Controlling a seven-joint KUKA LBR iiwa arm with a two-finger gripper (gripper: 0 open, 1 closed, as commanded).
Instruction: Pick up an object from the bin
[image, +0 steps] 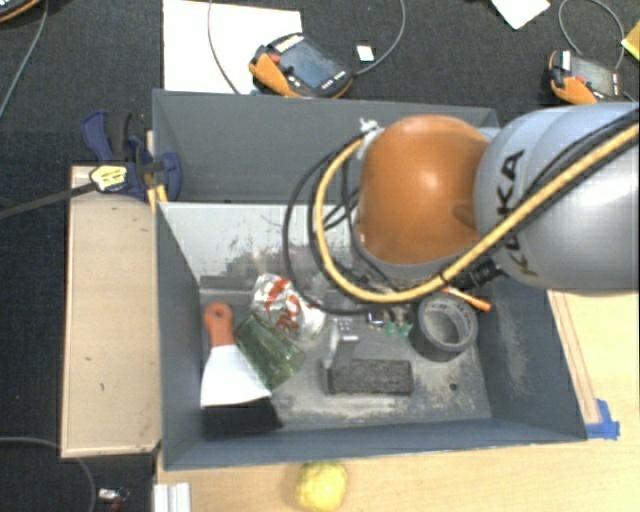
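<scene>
Our claw (347, 335), apart or together we cannot tell because the arm's orange domed cover (420, 190) overhangs it, hangs just beyond the dark grey rectangular block (368, 377), left of the grey tape roll (445, 328).

The orange cover (425, 190) and the cables (320, 215) looped round it overlap the far-middle floor of the bin (250, 135); what lies beneath cannot be determined. The gripper (372, 325) is largely covered by the same cover, with small metal and green parts projecting at its near edge. The arm (565, 200) is cut off by the right edge. The far rim of the grey tape roll (447, 330) passes under the arm. Red print on the crumpled clear wrapper (280, 300) is too small to read.
</scene>
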